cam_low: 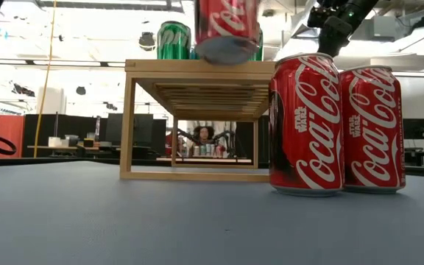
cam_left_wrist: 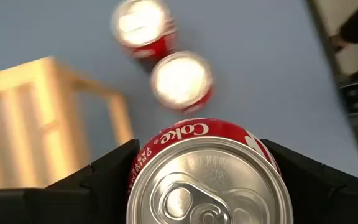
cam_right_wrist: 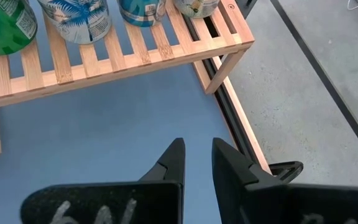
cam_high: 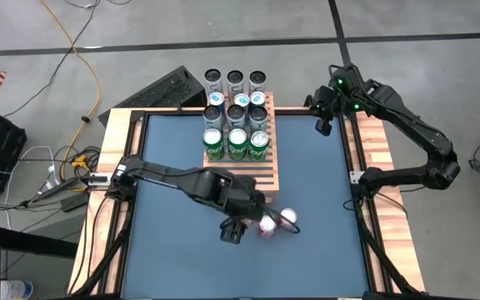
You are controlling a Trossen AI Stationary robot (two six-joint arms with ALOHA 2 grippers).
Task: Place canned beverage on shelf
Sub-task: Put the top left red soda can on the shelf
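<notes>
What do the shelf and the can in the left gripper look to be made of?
The shelf: pale, unpainted wood by the look, with visible grain and slats. The can in the left gripper: apparently aluminium, with a bare silver top and pull tab and a glossy red printed wall.

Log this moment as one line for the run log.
left gripper: jaws shut on red can, lifted near shelf | two red cans on table | right gripper: idle, far corner
</notes>
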